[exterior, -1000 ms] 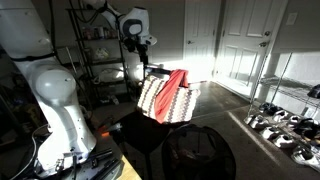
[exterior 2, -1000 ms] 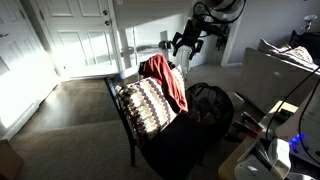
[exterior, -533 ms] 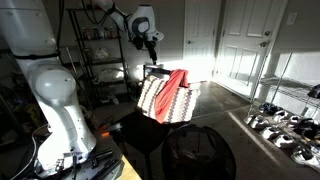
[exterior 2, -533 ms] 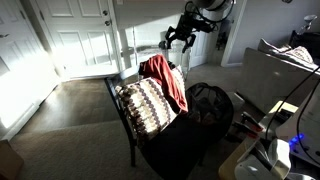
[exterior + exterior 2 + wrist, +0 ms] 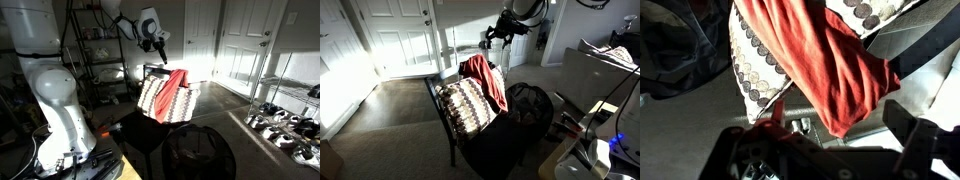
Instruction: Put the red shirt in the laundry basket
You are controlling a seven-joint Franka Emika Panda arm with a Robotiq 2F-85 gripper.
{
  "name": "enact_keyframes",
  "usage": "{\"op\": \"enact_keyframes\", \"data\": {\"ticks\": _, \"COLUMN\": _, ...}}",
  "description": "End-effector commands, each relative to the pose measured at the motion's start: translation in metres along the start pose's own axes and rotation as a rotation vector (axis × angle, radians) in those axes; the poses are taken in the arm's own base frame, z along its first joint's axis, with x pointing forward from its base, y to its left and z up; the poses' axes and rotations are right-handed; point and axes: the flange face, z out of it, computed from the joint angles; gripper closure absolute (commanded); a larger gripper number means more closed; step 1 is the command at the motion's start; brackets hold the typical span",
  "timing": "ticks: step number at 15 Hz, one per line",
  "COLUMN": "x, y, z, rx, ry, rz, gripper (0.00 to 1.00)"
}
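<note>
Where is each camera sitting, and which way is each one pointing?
In an exterior view: it sits beside the robot's white arm and faces the white doors; the gripper hangs above the patterned pillow, with the red shirt draped on it.
In an exterior view: it sits across the room and faces a sunlit door; the gripper, wrist and base show.
Wrist view: it looks down on the shirt over the pillow; dark fingers edge the bottom.
Shared: all three show the shirt and the pillow.

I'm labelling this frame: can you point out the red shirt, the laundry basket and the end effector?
red shirt (image 5: 176, 92), an exterior view, middle of the draped cloth.
laundry basket (image 5: 150, 99), an exterior view, its black mesh side wall.
end effector (image 5: 158, 44), an exterior view, between the fingertips.
</note>
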Motion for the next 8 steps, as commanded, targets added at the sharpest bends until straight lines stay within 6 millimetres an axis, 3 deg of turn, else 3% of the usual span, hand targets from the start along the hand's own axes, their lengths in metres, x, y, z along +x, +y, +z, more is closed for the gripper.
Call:
{"op": "enact_keyframes", "data": {"ticks": 1, "x": 0.004, "y": -0.011, "z": 0.023, "rx": -0.048, "ry": 0.024, "rz": 0.041, "gripper": 0.00}}
{"op": "enact_keyframes", "data": {"ticks": 4, "x": -0.024, "y": -0.028, "z": 0.030, "rx": 0.070, "ry": -0.140, "rz": 0.054, "gripper": 0.00}}
{"op": "enact_keyframes", "data": {"ticks": 5, "x": -0.013, "y": -0.017, "z": 0.032, "rx": 0.018, "ry": -0.082, "rz": 0.059, "gripper": 0.00}}
{"op": "enact_keyframes", "data": {"ticks": 8, "x": -0.029, "y": -0.032, "z": 0.033, "rx": 0.057, "ry": -0.132, "rz": 0.057, "gripper": 0.00}}
